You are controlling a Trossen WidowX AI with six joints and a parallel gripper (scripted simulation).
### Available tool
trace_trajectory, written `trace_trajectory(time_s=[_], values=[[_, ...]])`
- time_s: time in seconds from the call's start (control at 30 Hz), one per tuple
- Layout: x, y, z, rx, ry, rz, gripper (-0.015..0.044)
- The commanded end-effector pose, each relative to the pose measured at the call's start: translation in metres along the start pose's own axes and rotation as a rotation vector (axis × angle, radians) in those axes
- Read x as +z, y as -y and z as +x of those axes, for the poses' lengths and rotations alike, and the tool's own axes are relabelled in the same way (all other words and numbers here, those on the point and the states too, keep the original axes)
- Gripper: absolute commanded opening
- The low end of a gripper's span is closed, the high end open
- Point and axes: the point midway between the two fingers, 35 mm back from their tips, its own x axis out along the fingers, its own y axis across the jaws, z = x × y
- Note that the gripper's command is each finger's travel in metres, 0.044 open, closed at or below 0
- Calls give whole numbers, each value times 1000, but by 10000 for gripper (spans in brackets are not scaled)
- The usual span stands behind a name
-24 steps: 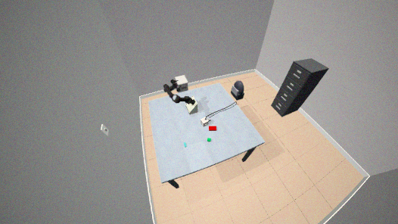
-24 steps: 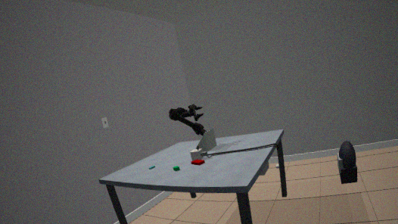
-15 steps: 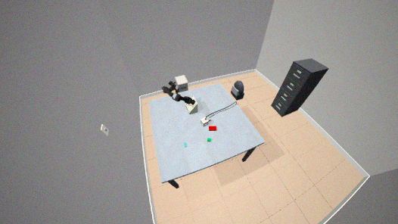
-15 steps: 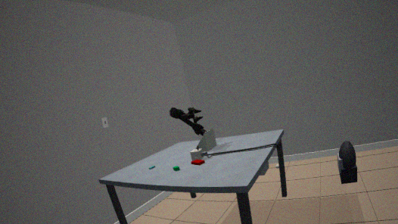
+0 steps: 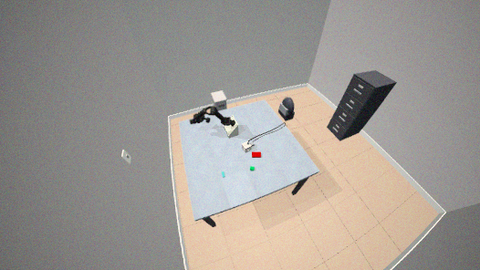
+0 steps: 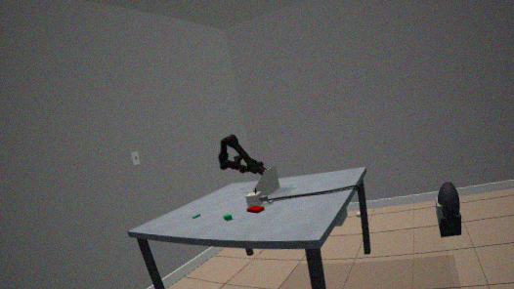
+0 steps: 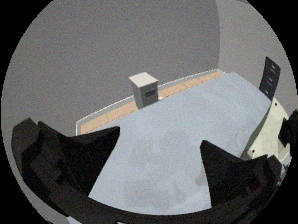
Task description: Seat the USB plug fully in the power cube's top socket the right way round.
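The small white power cube point(image 5: 246, 147) point(image 6: 252, 199) stands on the table point(image 5: 205, 192) point(image 6: 293, 229), with dark cables running from it to the table's edge. A small dark plug point(image 6: 255, 191) stands up from its top. How deep it sits and which way round it is are too small to tell. My gripper point(image 7: 162, 139) is open and empty, its two black fingers wide apart. It is on the far side of the arm's mount from the cube, and the cube is not in the wrist view.
A pale upright panel point(image 5: 232, 129) point(image 6: 269, 181) point(image 7: 270, 131) stands by the arm's base, between gripper and cube. A red block point(image 5: 256, 155) point(image 6: 255, 209), a green block point(image 5: 252, 169) point(image 6: 228, 217) and a teal piece point(image 5: 224, 174) point(image 6: 196, 216) lie on the cube's other side.
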Motion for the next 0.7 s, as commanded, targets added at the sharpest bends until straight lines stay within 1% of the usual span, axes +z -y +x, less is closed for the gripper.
trace_trajectory(time_s=[0.0,0.17,0.37,0.5,0.57,0.67], values=[[-59,2,-29,60,-175,-161,440],[-123,21,-74,130,-376,-359,440],[-184,66,-144,219,-616,-599,440],[-210,107,-196,281,-775,-763,440],[-211,121,-229,328,-882,-809,440],[-219,175,-252,335,-941,-984,440]])
